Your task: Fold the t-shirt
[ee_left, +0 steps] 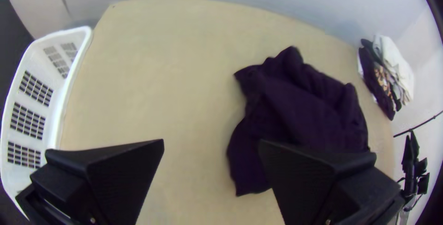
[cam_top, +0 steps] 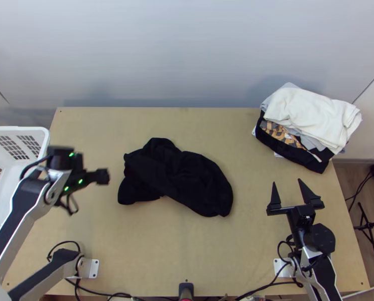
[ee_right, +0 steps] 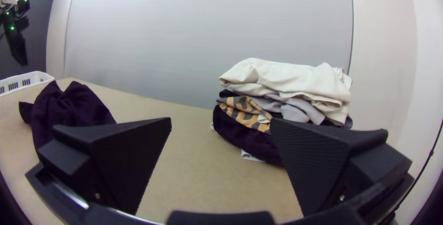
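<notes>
While lying bunched mid-way across the surface (cam_top: 197,253), slants far left to near right!
Seeing one black t-shirt (cam_top: 179,175), collar direction impossible to tell, sleeves lost in dark folds; plus one white basket (cam_top: 45,140), cut off by the top view's edge, one clothes stack (cam_top: 309,113), and two tools, left tool (cam_top: 102,176) and right tool (cam_top: 287,181), both wide open.

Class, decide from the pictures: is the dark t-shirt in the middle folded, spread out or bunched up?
Bunched: the t-shirt lies in a crumpled heap on the table, with uneven creases and an irregular outline.
</notes>
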